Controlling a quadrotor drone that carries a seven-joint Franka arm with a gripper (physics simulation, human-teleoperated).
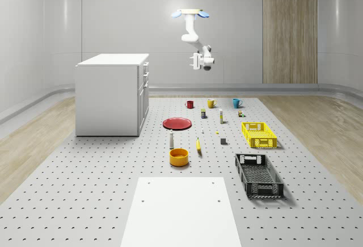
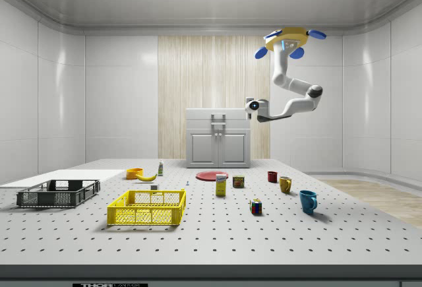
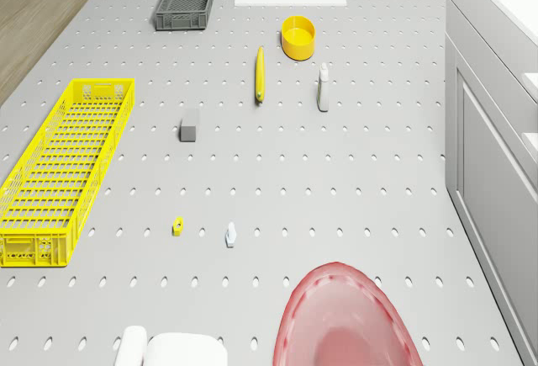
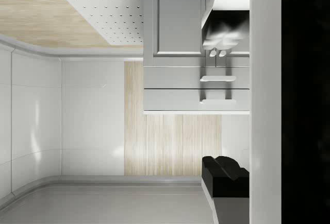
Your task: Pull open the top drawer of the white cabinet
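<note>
Drone hovering out in front of the white cabinet (image 1: 112, 95), nothing grabbed yet

From my feed the drone (image 1: 190, 14) sits high in the air, well off the cabinet's drawer side, above the red plate (image 1: 177, 123) end of the tabletop (image 1: 85, 190). The tool (image 1: 197, 61) hangs in open air facing the cabinet, touching nothing; honestly can't tell how wide it's spread. Top drawer (image 2: 218, 115) looks flush with the cabinet front.

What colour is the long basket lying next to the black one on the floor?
Bright yellow. The long basket shows best in the drone view, its open lattice clear against the grey floor.
</note>
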